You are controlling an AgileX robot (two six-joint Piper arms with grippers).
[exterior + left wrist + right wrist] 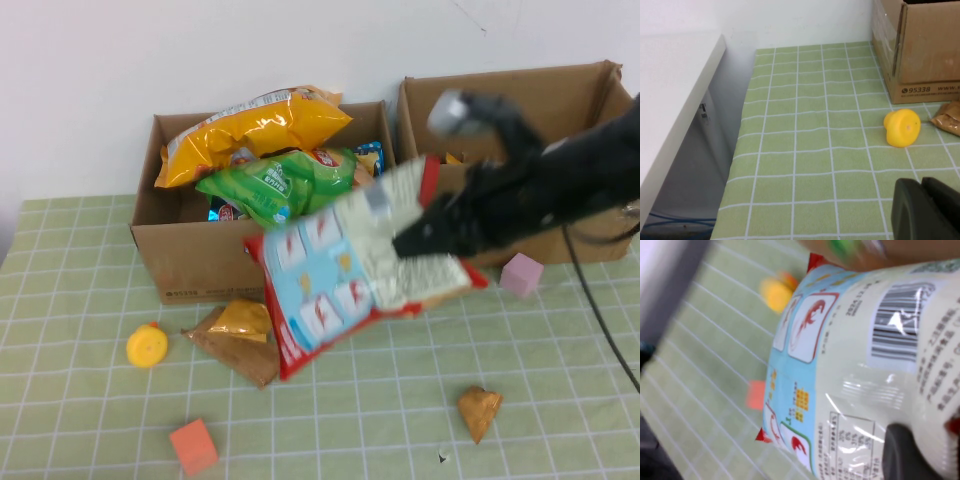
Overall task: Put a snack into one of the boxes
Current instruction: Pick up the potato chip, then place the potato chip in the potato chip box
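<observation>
- The tabletop (560, 400), covered in a green grid cloth, is seen below the right end effector (425, 238), which is clenched on one edge of a large blue-and-red snack bag (340, 275) held clear of the surface.
- Two cardboard boxes are shown behind: the left box (200, 255), already heaped with snack bags, lies beyond the hanging bag; the right box (560, 110) sits just behind the right end effector and looks roomier.
- The bag is judged best lifted higher so its drooping corner clears the box wall before release.
- The left end effector (927, 210) is parked well above the cloth, a yellow toy (902, 127) just ahead; its state cannot be told.
</observation>
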